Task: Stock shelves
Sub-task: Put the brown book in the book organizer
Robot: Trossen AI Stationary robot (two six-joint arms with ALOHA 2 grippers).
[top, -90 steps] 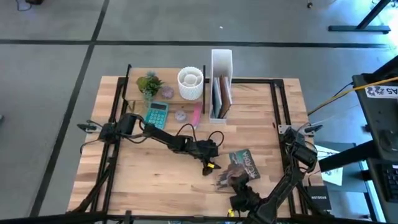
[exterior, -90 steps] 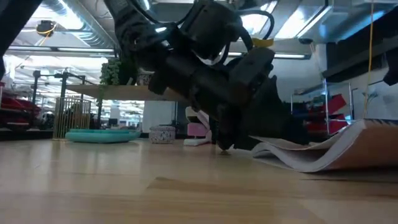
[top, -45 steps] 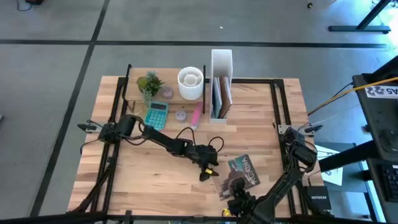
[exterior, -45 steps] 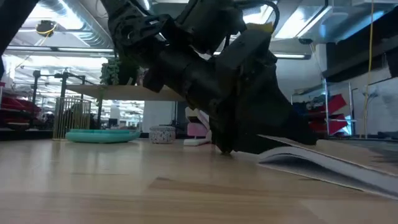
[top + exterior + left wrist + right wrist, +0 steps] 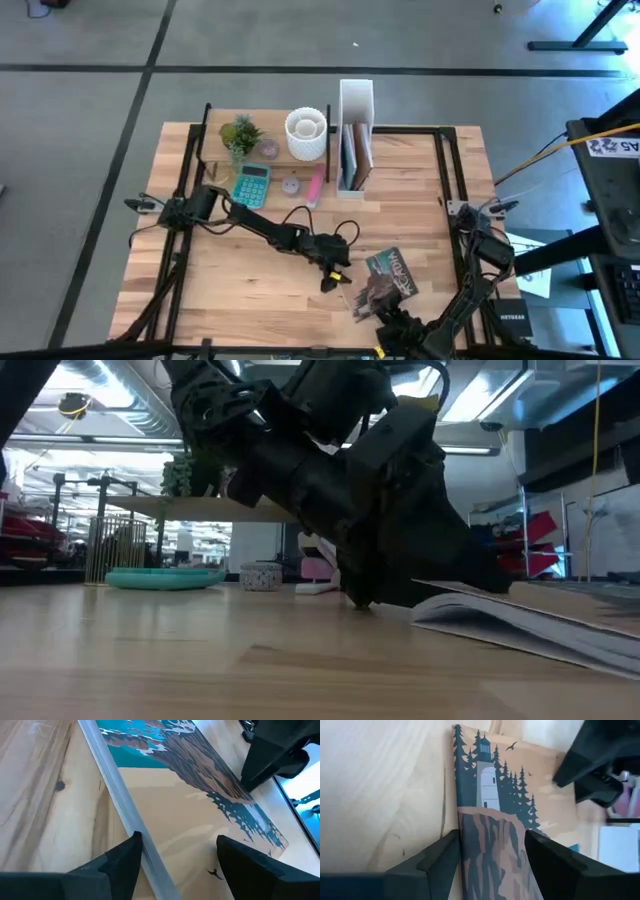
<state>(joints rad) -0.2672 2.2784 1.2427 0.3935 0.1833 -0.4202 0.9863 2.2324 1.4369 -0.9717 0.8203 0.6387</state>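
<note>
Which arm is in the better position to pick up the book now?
Probably the left. Its hand is open at the book's page edge, the fingers straddling it, nearer the shelves. The right hand is open at the opposite edge.

shelves (image 5: 270, 150) | light wood (black posts) | table's far-left edge

Book (image 5: 384, 281): near corner hidden under right arm. Right end effector (image 5: 392, 318): just inside picture's near edge. Small items under shelves (image 5: 262, 150): too small to identify.
</note>
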